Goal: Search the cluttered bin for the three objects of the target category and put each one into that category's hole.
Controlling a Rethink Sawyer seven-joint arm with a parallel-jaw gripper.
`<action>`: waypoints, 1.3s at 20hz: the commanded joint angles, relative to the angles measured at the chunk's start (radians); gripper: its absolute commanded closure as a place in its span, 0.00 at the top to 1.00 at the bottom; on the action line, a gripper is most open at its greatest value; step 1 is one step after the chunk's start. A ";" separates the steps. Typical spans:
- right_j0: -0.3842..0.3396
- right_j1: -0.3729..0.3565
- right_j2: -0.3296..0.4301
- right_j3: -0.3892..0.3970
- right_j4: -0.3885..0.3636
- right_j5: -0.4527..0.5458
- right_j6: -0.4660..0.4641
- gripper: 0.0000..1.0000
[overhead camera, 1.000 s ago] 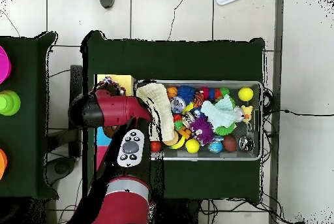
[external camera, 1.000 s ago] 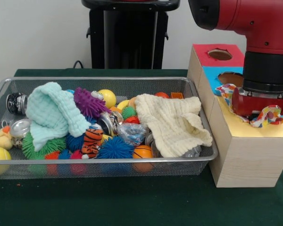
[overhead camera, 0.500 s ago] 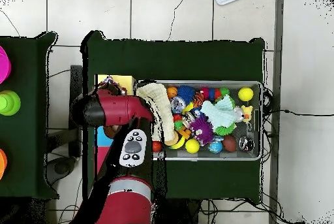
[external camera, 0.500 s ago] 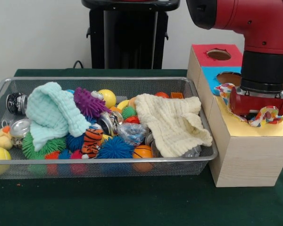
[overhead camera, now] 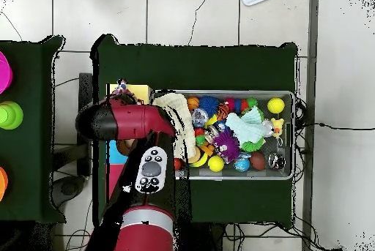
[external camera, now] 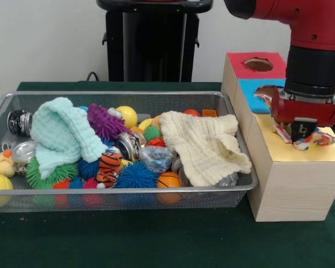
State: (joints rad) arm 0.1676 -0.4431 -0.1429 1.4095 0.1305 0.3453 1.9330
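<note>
Gripper (external camera: 299, 132) has lifted a bit since a second ago, shut above printed fabric (external camera: 315, 138) directly over yellow face (external camera: 318, 152); hole hidden under it. Likely bunching cloth to stuff through. Bin (external camera: 128, 95) left of box (external camera: 293, 187)

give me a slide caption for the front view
Sawyer gripper over the yellow-faced box with printed fabric beneath it, beside the cluttered bin.

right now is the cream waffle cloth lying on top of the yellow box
No, the cream waffle cloth lies in the wire bin, draped over toys at its end nearest the boxes; on the yellow box is only printed fabric.
</note>
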 commanded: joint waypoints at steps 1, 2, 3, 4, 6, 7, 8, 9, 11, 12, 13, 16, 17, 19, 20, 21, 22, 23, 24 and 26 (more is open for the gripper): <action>-0.039 -0.076 0.056 0.092 0.050 0.137 0.162 0.00; -0.038 -0.085 0.055 0.094 0.051 0.149 0.162 0.00; -0.037 -0.096 0.055 0.101 0.053 0.155 0.166 0.00; -0.036 -0.107 0.051 0.100 0.054 0.173 0.168 0.00; -0.034 -0.127 0.049 0.105 0.059 0.197 0.171 0.00; -0.033 -0.133 0.049 0.108 0.061 0.201 0.174 0.00; -0.033 -0.138 0.048 0.106 0.063 0.210 0.175 0.00; -0.031 -0.142 0.046 0.105 0.064 0.217 0.176 0.00; -0.030 -0.149 0.043 0.100 0.068 0.232 0.179 0.00; -0.028 -0.153 0.041 0.099 0.071 0.240 0.181 0.00; -0.024 -0.161 0.036 0.099 0.074 0.252 0.185 0.00; -0.018 -0.188 0.029 0.102 0.085 0.291 0.189 0.00; -0.016 -0.197 0.027 0.102 0.087 0.305 0.188 0.00; -0.014 -0.212 0.023 0.100 0.088 0.328 0.185 0.00; -0.013 -0.217 0.020 0.099 0.085 0.340 0.182 0.00; -0.013 -0.219 0.018 0.100 0.083 0.343 0.182 0.00; -0.014 -0.222 0.016 0.101 0.082 0.347 0.182 0.00; -0.016 -0.225 0.019 0.102 0.081 0.345 0.178 0.00; -0.017 -0.229 0.019 0.103 0.079 0.350 0.177 0.00; -0.017 -0.240 0.019 0.104 0.075 0.366 0.173 0.00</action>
State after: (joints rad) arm 0.1660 -0.6638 -0.1442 1.4428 0.1788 0.5567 1.9330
